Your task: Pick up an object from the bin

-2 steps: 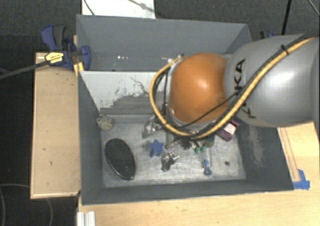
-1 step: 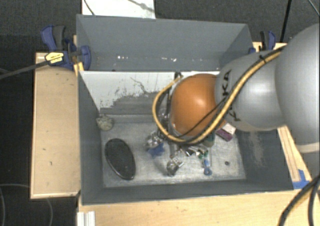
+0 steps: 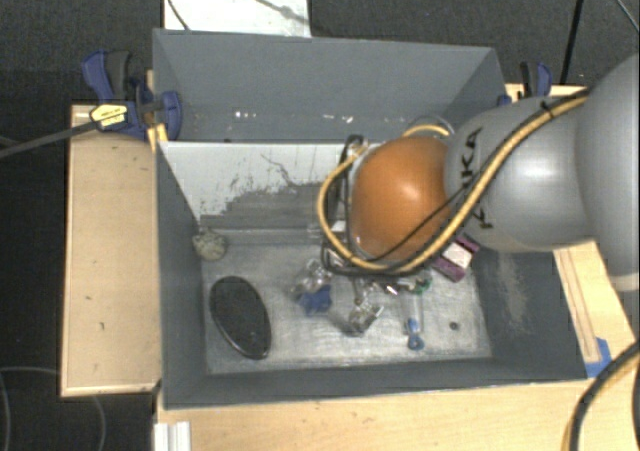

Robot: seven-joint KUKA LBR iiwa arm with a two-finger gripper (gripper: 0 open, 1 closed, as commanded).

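Inside a grey metal bin (image 3: 350, 384), a KUKA arm (image 3: 540, 179) reaching in from the right hangs over a scatter of small loose things on the floor. Nearest the front wall, at the left, a black oval pad (image 3: 240, 316) lies flat and well apart from the rest. Toward the front right lies a slim blue-capped tube (image 3: 414, 329), pointing front to back. Just behind and left of it, near the middle of the floor, a clear shiny piece (image 3: 360, 317) sits beside a small blue piece (image 3: 316, 299). The two form a little cluster directly under the arm's tip. The jaws stand just above this cluster, in the shadow of the wrist. Whether they are wide or narrow cannot be told, and nothing can be seen held between them. A green piece (image 3: 420, 286) shows just right of the tip. Above it the wrist's rounded orange cover (image 3: 395, 199) hides the middle of the bin, ringed by a yellow-and-black cable (image 3: 325, 209). A purple-and-white block (image 3: 458, 259) peeks out from under the arm at the right. Farther back on the left, a small grey lump (image 3: 210, 245) rests at the foot of the scuffed rear slope.
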